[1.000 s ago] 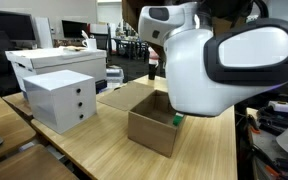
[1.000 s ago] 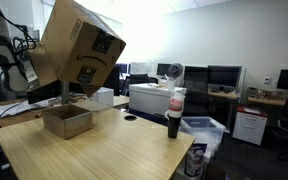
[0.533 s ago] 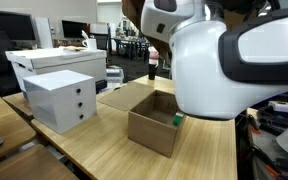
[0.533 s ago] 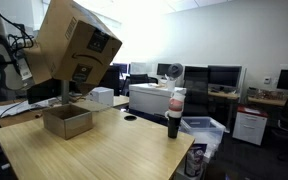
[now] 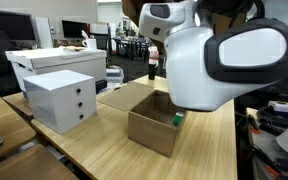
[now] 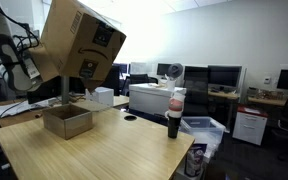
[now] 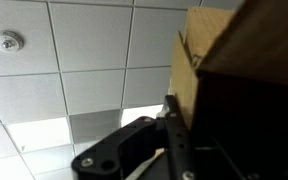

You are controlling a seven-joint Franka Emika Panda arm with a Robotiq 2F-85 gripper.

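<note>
In an exterior view the arm's white casing (image 5: 224,60) fills the right, so the jaws are hidden; a small box (image 5: 154,125) sits open on the tabletop (image 5: 94,150), right of a white drawer unit (image 5: 62,98). In an exterior view the big box (image 6: 79,45) hangs tilted above the small box (image 6: 67,122) at the far left, apparently because the arm (image 6: 19,65) grips it from one side only. The wrist view looks up at the ceiling (image 7: 74,70); the jaws are closed narrow, seemingly pinching a flap of the big box (image 7: 244,50).
</note>
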